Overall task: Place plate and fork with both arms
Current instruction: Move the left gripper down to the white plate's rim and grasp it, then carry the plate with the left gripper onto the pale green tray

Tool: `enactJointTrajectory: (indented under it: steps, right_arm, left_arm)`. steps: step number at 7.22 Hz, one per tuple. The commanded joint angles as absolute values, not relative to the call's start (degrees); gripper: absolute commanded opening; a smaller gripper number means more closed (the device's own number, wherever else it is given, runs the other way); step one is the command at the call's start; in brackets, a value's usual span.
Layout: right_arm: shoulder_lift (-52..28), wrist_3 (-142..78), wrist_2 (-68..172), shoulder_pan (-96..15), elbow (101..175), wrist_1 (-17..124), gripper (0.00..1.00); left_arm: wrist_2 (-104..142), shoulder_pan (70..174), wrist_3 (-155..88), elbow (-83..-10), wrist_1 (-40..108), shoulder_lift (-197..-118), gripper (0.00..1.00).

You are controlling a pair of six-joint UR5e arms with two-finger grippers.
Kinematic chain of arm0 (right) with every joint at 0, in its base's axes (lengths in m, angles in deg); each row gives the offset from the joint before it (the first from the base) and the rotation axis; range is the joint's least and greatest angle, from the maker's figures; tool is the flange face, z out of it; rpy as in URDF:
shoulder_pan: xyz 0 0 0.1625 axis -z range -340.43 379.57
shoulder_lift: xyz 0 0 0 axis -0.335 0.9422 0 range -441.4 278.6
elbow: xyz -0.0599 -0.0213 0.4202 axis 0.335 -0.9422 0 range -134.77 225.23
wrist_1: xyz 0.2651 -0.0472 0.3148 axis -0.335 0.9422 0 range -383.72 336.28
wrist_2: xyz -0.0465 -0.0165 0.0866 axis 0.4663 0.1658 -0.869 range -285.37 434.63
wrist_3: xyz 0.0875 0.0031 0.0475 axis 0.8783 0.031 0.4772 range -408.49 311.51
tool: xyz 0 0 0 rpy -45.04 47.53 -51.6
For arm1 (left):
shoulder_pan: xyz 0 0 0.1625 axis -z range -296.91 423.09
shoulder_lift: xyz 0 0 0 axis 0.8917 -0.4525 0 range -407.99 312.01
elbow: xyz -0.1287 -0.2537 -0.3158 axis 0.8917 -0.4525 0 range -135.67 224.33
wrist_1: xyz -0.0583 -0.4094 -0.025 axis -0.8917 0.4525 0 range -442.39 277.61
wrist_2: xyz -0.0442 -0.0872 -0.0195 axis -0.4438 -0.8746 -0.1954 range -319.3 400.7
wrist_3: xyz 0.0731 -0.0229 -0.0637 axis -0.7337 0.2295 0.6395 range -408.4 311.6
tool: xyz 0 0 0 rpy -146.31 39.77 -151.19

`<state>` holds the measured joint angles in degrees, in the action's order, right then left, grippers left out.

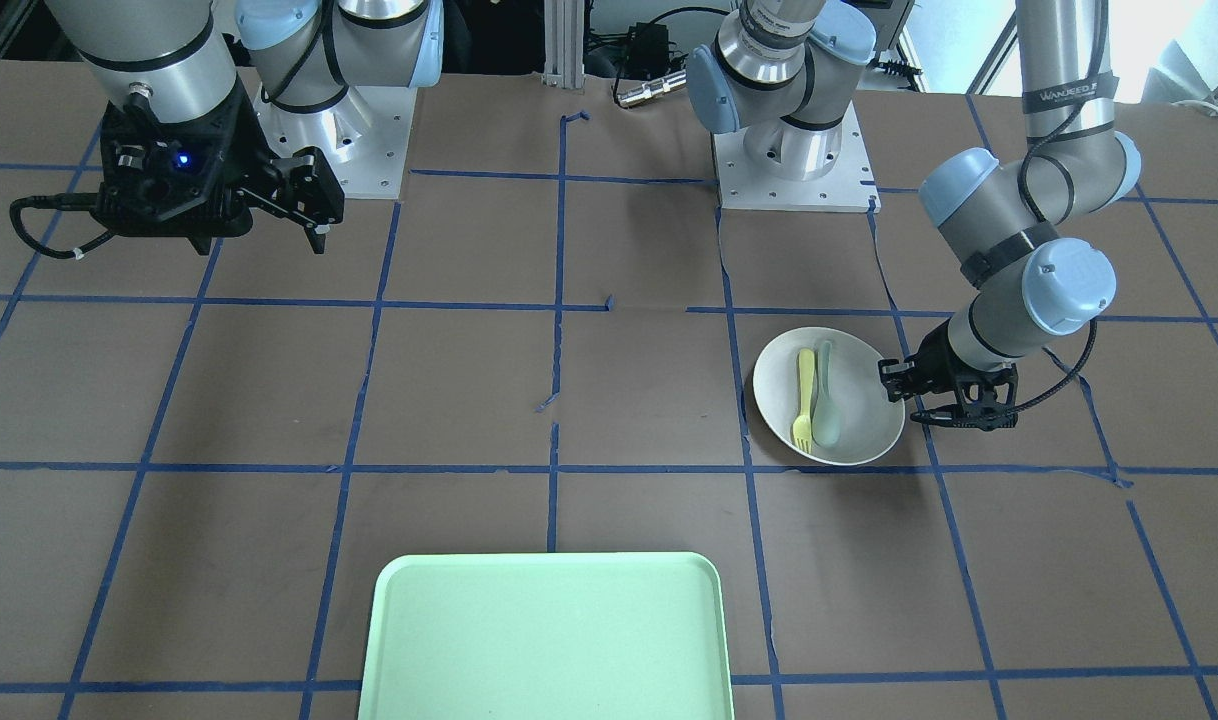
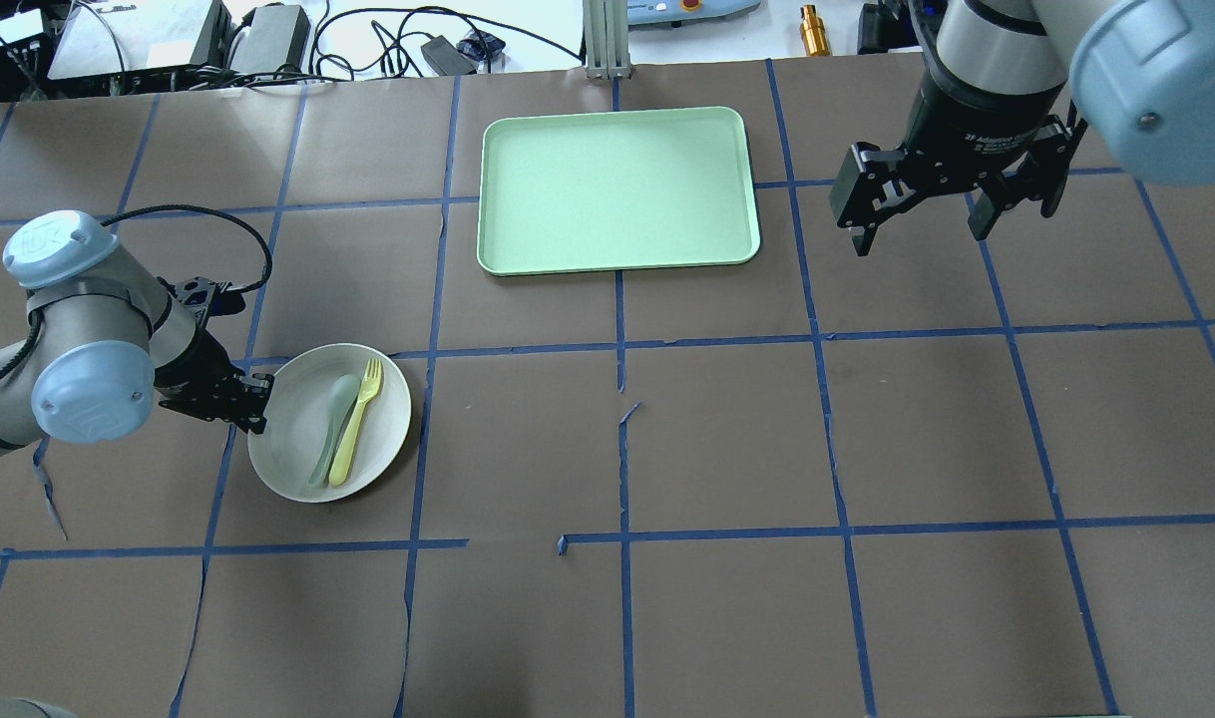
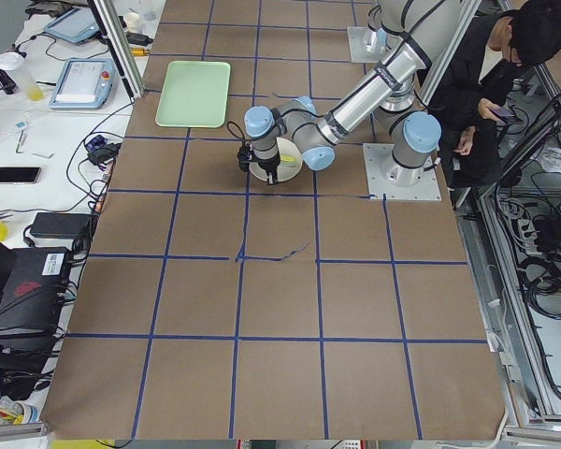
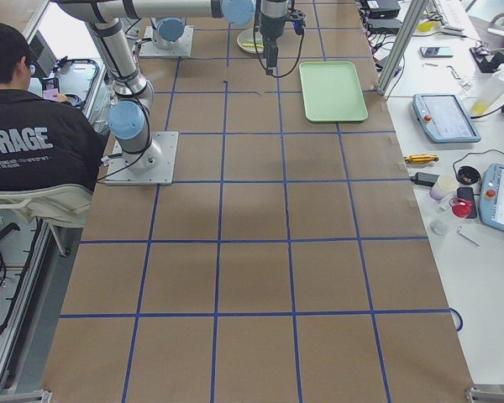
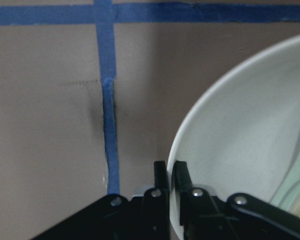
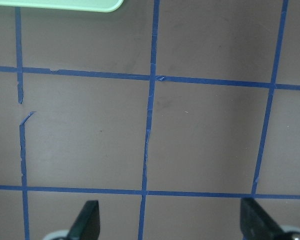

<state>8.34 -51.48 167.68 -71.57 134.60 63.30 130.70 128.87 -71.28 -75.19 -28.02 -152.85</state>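
The off-white plate (image 2: pixel 288 454) sits on the table at the left, also seen from the front (image 1: pixel 859 440). The pale-yellow fork (image 2: pixel 356 423) lies in it beside a grey-green spoon (image 2: pixel 330 429). My left gripper (image 2: pixel 258 399) is shut on the plate's rim; the left wrist view shows the fingers (image 5: pixel 162 176) pinching the plate's edge (image 5: pixel 230 140). My right gripper (image 2: pixel 922 214) is open and empty, held above the table to the right of the tray, its fingertips (image 6: pixel 90 222) wide apart.
A light-green rectangular tray (image 2: pixel 617 189) lies at the far middle of the table, also visible in the front view (image 1: pixel 547 640). Blue tape lines grid the brown table. An operator (image 3: pixel 491 65) sits beside the robot base.
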Motion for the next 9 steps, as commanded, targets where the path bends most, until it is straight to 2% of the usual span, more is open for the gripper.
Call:
enactJointTrajectory:
  steps: [1, 5, 9]
  right_arm:
    - [8.3, -51.5, 167.7, -71.6, 134.5, 63.3, 1.00]
    - [8.3, -51.5, 167.6, -71.6, 134.6, 63.3, 1.00]
    - [8.3, -51.5, 167.6, -71.7, 134.6, 63.3, 1.00]
  left_arm:
    - [123.4, 128.8, -71.6, -72.2, -27.4, -152.6, 0.00]
    - [107.9, 132.0, -66.6, -62.0, -21.0, -156.2, 0.00]
    - [108.0, 148.1, -53.7, -39.8, -20.3, -172.1, 0.00]
